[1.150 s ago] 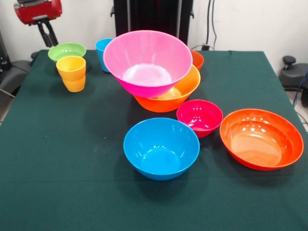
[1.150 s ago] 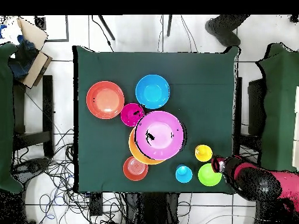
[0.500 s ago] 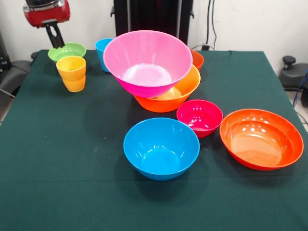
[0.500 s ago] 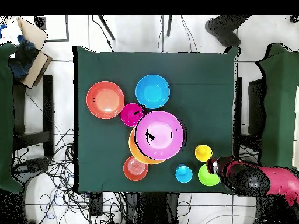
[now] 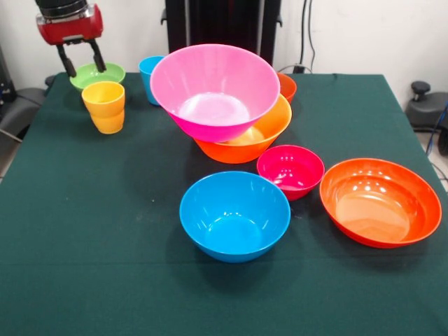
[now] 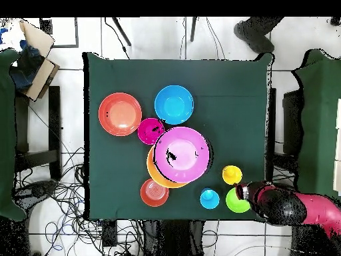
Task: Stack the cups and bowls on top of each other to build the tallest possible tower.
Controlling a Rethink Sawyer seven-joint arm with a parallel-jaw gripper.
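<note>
2 fingers [image 5: 68, 61] of the gripper [image 5: 81, 59] (spread) straddle the small green bowl [image 5: 98, 74].

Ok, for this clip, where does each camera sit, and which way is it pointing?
Front view: across the table, facing the robot; shows the bowls, with the open claw above the green bowl.
Overhead view: above the table, looking straight down; the red arm enters at lower right.
Shared: green bowl, pink bowl nested in the big orange bowl.
</note>
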